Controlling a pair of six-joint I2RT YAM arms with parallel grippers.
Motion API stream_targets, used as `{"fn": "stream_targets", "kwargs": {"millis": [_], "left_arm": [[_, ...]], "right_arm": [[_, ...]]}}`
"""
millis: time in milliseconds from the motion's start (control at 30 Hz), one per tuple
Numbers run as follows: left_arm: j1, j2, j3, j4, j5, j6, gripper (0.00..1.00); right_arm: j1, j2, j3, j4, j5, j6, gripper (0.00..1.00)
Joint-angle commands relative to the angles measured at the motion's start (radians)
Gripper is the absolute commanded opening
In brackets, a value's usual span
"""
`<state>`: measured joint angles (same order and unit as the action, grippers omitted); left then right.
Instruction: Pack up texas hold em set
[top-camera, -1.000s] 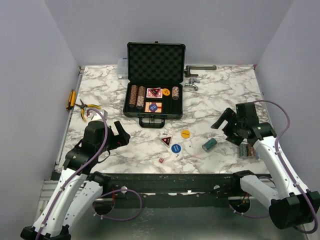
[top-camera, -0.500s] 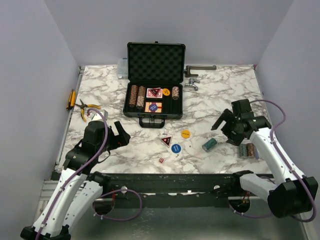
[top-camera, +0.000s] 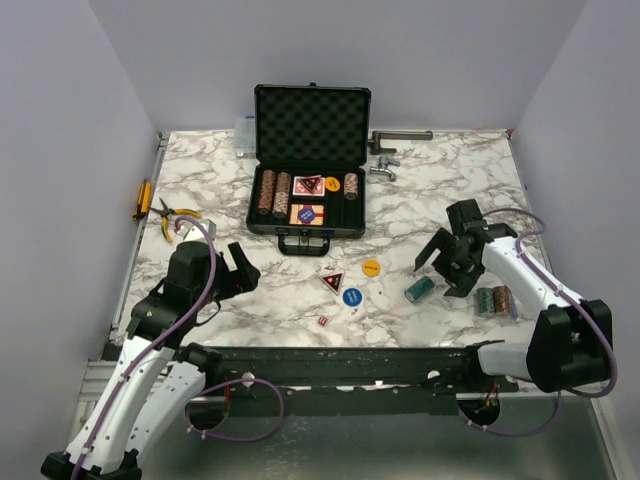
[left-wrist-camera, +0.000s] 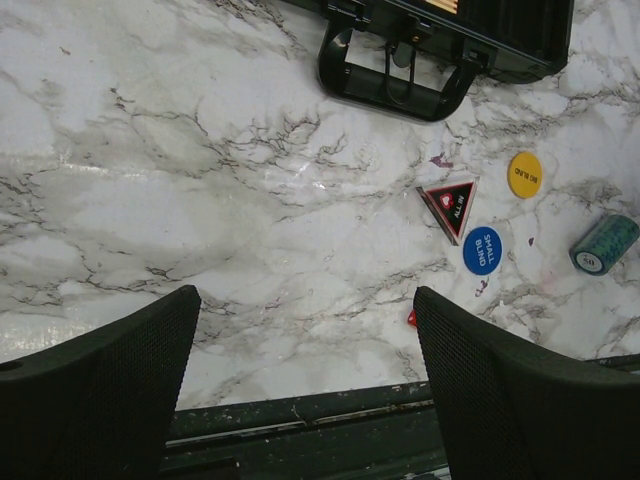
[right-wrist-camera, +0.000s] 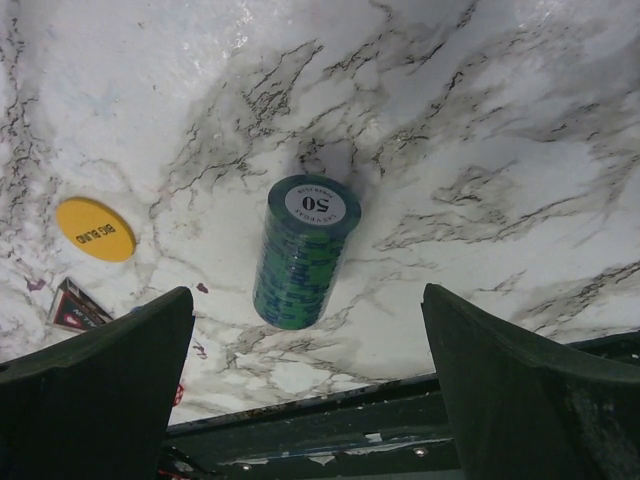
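The black case lies open at the back middle, its foam lid up, with brown chip stacks, cards and a yellow disc inside. On the marble in front lie a red triangle, a yellow disc, a blue disc, red dice and a teal chip stack on its side. My right gripper hangs open just right of and over that stack, nothing between its fingers. A teal and a brown stack lie further right. My left gripper is open and empty over bare marble.
Pliers and a yellow-handled tool lie at the left edge. A metal door handle and a small metal fitting sit right of the case, and a clear box behind its left corner. The table's front rail is just below both grippers.
My right gripper has come down and turned a little, staying near the lone teal stack. The left arm has stayed put.
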<state>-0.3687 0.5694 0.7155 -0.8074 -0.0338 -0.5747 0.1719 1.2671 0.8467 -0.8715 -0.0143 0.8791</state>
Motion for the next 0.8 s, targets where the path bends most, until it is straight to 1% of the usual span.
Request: {"fn": "stream_targets", "kwargs": {"millis": [0, 233, 467, 633, 767], "left_arm": [[-0.006, 0.013, -0.007, 0.020, 0.008, 0.013, 0.86], [-0.005, 0.019, -0.004, 0.019, 0.004, 0.013, 0.84], [-0.006, 0.024, -0.002, 0.019, 0.003, 0.015, 0.81], [-0.004, 0.024, -0.002, 0.019, -0.004, 0.016, 0.80], [-0.004, 0.027, -0.001, 0.019, 0.005, 0.018, 0.80]], "right_arm": [[0.001, 0.062, -0.018, 0.070, -0.045, 0.024, 0.99], [0.001, 0.190, 0.001, 0.122, -0.053, 0.032, 0.92], [0.001, 0.311, 0.055, 0.106, -0.033, 0.033, 0.84], [0.001, 0.366, 0.096, 0.092, -0.039, 0.040, 0.74], [0.001, 0.371, 0.079, 0.112, -0.030, 0.047, 0.71]]}}
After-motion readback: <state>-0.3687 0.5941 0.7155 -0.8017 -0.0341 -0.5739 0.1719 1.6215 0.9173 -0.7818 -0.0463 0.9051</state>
